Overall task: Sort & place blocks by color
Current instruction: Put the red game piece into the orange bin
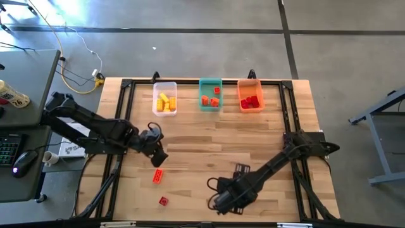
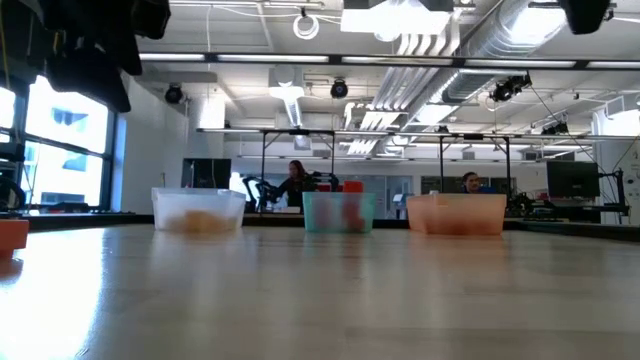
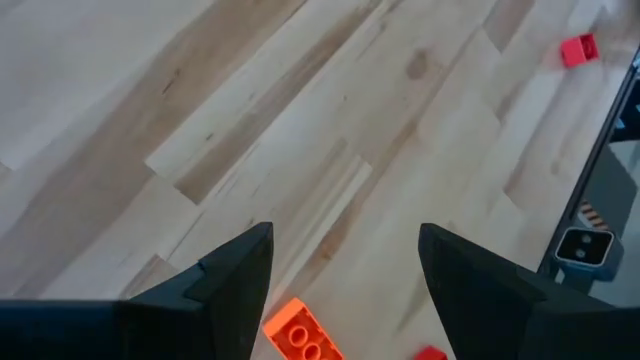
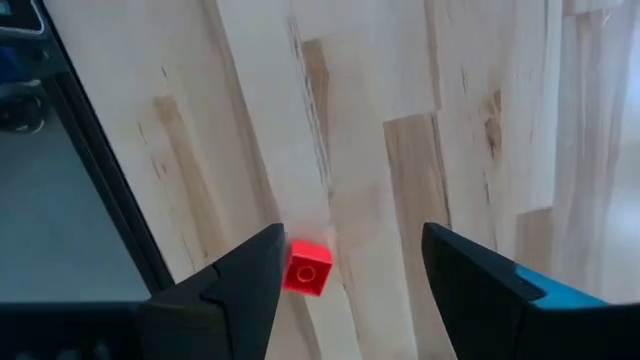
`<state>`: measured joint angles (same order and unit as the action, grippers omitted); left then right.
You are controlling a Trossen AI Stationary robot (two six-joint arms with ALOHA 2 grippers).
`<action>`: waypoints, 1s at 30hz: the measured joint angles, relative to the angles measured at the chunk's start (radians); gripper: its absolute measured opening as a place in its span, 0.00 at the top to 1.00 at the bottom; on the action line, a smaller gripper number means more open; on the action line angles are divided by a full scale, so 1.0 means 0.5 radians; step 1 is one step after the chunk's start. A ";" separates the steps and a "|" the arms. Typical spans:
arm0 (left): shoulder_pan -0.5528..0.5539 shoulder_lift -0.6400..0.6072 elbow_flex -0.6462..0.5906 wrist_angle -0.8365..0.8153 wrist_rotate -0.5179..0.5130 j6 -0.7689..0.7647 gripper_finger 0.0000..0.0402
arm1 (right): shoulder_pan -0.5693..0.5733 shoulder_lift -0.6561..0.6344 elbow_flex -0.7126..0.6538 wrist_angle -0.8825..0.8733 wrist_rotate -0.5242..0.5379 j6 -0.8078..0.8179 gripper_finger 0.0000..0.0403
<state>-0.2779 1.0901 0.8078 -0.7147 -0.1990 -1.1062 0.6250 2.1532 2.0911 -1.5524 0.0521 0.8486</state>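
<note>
An orange-red brick (image 1: 157, 175) lies flat on the wood toward the near left. My left gripper (image 1: 157, 152) hangs open just on its far side, and the brick (image 3: 300, 335) shows below the gap between its fingers. A small red brick (image 1: 164, 201) lies by the near edge, farther off in the left wrist view (image 3: 578, 48). My right gripper (image 1: 221, 199) stands open over the near middle, pointing down. A red brick (image 4: 306, 268) lies on the table below it, beside one finger and next to the dark edge rail.
Three bins stand in a row at the far edge. The clear bin (image 1: 164, 98) has yellow bricks, the teal bin (image 1: 211, 95) orange ones, and the orange bin (image 1: 250, 95) red ones. A black frame (image 1: 120, 114) runs round the tabletop. People sit in the room beyond (image 2: 297, 180).
</note>
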 joint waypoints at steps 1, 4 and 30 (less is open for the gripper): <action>-0.024 0.000 0.000 0.000 -0.015 -0.017 0.41 | 0.014 0.000 0.000 -0.002 0.000 0.028 0.44; -0.082 0.000 0.000 -0.001 -0.045 -0.039 0.41 | 0.052 0.000 0.000 -0.003 0.001 0.125 0.44; -0.220 0.000 -0.001 -0.150 -0.104 -0.183 0.41 | 0.231 -0.014 -0.484 -0.036 -0.105 0.400 0.44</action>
<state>-0.3878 1.0901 0.8074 -0.7899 -0.2508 -1.1975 0.7408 2.1462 1.8488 -1.5702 -0.0004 1.0488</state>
